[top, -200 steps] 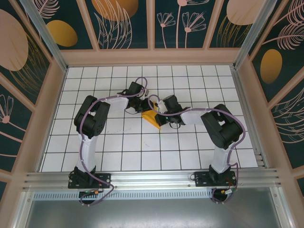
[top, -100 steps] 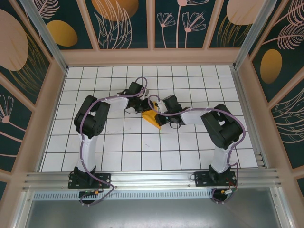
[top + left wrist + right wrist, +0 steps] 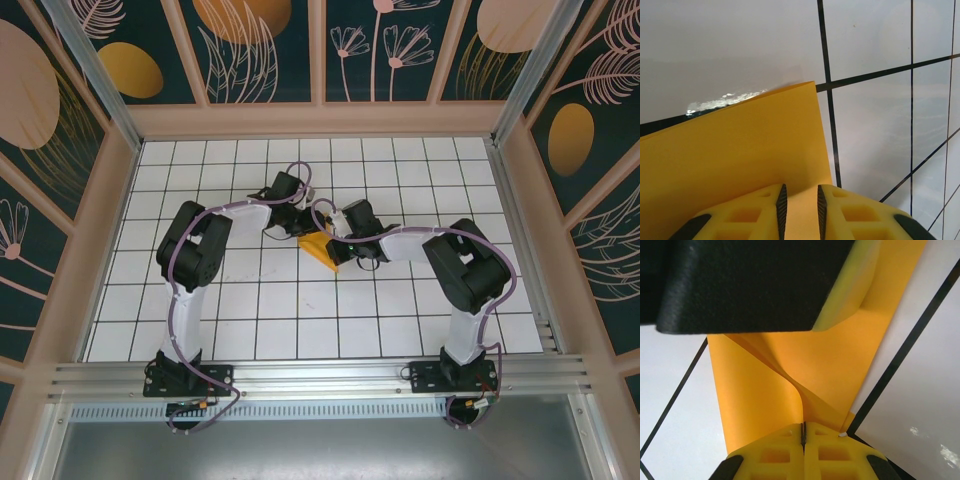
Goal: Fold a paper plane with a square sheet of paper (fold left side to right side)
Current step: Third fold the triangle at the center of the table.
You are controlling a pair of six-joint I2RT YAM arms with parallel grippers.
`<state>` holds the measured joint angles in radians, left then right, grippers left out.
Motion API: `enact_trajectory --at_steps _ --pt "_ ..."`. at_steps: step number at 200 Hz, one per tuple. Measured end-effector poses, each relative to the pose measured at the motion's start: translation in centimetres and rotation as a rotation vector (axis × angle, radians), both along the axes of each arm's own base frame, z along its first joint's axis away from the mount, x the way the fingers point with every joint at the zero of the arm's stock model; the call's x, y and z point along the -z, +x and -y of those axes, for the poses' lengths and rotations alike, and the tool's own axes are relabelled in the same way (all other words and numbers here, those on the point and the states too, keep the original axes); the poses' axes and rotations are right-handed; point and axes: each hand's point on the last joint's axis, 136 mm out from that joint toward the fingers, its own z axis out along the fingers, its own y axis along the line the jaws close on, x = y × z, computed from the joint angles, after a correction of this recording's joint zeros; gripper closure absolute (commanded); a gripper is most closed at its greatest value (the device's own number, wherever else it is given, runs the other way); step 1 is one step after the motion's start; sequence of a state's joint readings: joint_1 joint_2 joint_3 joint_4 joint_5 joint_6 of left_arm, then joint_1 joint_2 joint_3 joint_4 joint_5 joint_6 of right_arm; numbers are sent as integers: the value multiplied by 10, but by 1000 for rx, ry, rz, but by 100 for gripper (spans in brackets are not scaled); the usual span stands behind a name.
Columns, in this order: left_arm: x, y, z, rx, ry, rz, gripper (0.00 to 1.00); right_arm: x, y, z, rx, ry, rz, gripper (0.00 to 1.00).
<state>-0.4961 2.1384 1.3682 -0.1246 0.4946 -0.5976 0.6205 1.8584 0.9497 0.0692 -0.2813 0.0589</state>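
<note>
We log a white tabletop [image 3: 250,320], ruled by black lines [image 3: 832,125] into square tiles. A tan frame [image 3: 320,120] fences it on three sides. Dark teal wall panels [image 3: 260,50] carry pale leaf and flower drawings and orange ovals. A ribbed aluminium rail [image 3: 320,375] runs along the near edge, with grey sheet metal [image 3: 320,445] below it.

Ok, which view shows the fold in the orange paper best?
Right wrist: the orange paper sits close up, its curled layer running into the right gripper, shut on it. Left wrist shows a flat face and one corner; top external, just a small distant wedge.
</note>
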Motion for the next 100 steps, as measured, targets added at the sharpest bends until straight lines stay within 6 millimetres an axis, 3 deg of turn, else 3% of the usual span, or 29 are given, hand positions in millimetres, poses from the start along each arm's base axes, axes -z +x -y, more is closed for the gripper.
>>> enact_trajectory --at_steps 47,70,100 --pt "-3 1 -6 5 32 -11 63 0 0 0 -1 5 -5 100" --pt "-4 7 -16 -8 44 -20 59 0 0 0 -2 5 -4 100" --pt "-9 14 -37 -44 73 -17 61 0 0 0 -2 5 -4 100"
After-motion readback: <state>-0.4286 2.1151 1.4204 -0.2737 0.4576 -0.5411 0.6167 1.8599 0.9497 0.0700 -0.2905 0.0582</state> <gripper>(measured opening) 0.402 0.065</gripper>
